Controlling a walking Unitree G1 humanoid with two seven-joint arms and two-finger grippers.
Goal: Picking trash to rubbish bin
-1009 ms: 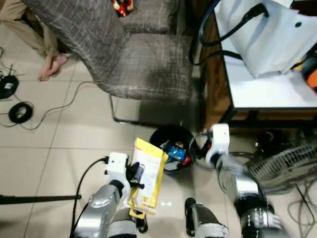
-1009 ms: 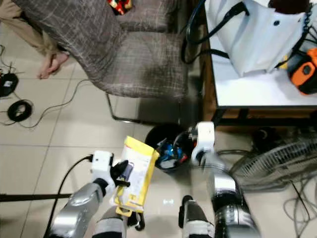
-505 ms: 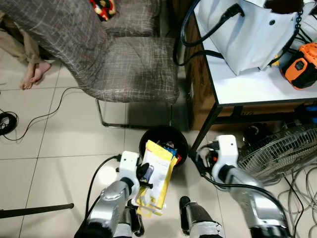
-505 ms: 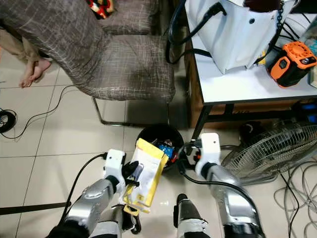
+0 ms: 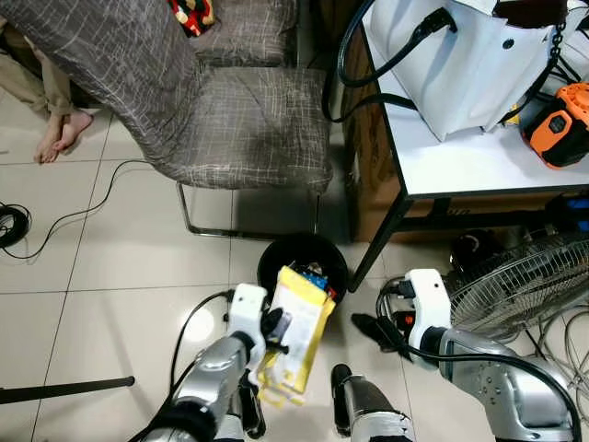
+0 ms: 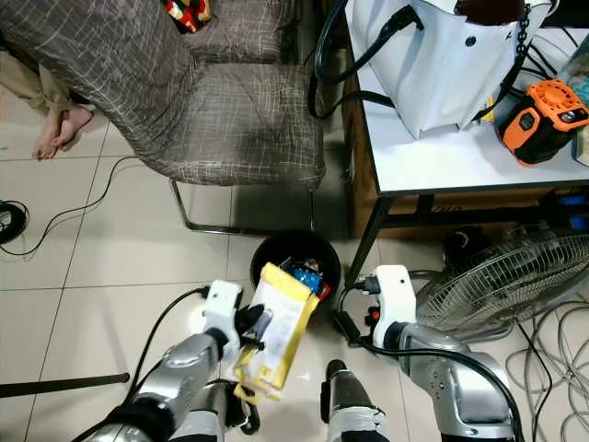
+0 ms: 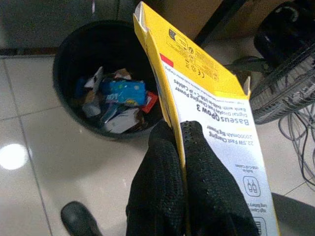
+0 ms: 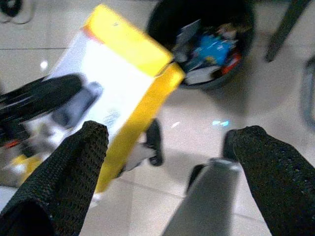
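A flat yellow-and-white cardboard box (image 5: 299, 343) stands upright and tilted in my left gripper (image 5: 275, 328), which is shut on its edge just in front of the bin. The left wrist view shows both black fingers (image 7: 162, 162) pinching the box (image 7: 216, 108) with the bin (image 7: 64, 64) beyond it. The black round rubbish bin (image 5: 304, 243) stands on the tiles and holds several wrappers. Right of the bin and low over the floor, my right gripper (image 5: 370, 328) is open with nothing in it. Its wrist view looks past spread fingers (image 8: 69, 167) at the box (image 8: 113, 93) and bin (image 8: 162, 19).
A grey fabric chair (image 5: 230, 120) stands just behind the bin. A black table leg (image 5: 382, 235) runs beside the bin, under a white tabletop (image 5: 479, 157) with a bag and an orange tool. A floor fan (image 5: 515, 285) and cables lie right. A person's bare feet (image 5: 55, 138) rest far left.
The camera has shifted as I turned toward the bin. My right gripper has drawn back and higher, away from the bin's rim. The box stays in my left gripper, slightly nearer the bin.
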